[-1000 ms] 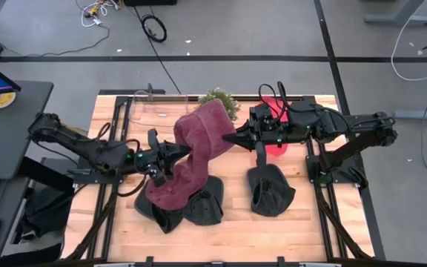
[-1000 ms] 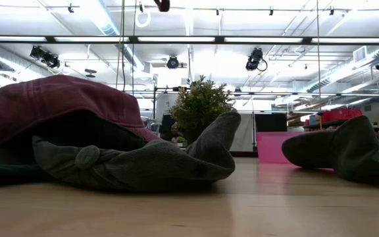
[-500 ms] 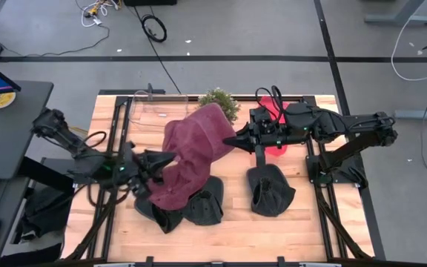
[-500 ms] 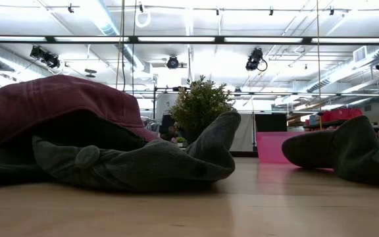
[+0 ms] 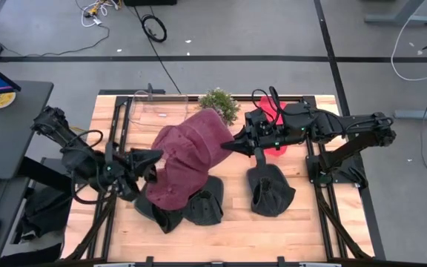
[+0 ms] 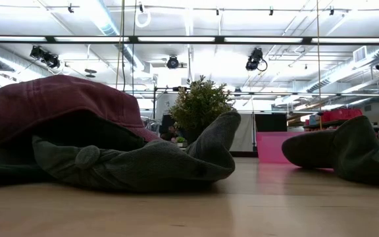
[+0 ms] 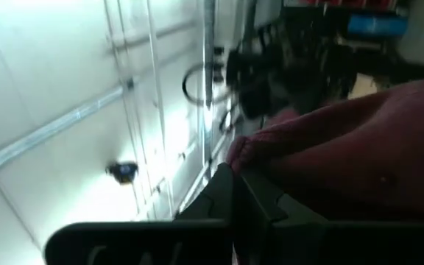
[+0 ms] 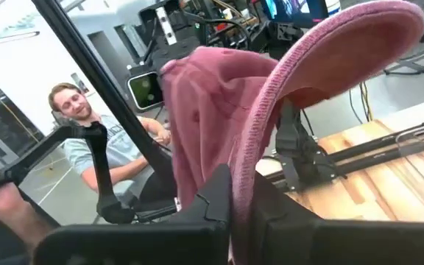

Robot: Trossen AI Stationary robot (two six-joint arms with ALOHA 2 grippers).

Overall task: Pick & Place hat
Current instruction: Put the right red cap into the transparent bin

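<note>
The light wooden slatted counter (image 5: 221, 230) carries everything here. Above its middle, a maroon fabric cap with a stitched brim (image 5: 187, 159) is held between the two arms, well clear of a dark grey hat on the counter. In the low view another maroon cap (image 6: 51, 105) lies on top of that dark grey felt hat with a button on its crown (image 6: 137, 164). A second dark grey hat (image 5: 270, 190) lies apart on the counter's right half, below the right arm.

The left tool (image 5: 153, 160) reaches the cap's left edge; in the left wrist view its fingers (image 7: 230, 199) are together, clamped on the fabric edge. The right tool (image 5: 232, 144) grips the cap's right edge; the right wrist view shows its fingers (image 8: 223, 195) pinched on the curved brim.

A pink bin (image 5: 269, 130) sits under the right arm, and a small green potted plant (image 5: 219, 101) stands at the counter's far edge. A person in a grey shirt (image 8: 94, 147) sits beyond the counter.
</note>
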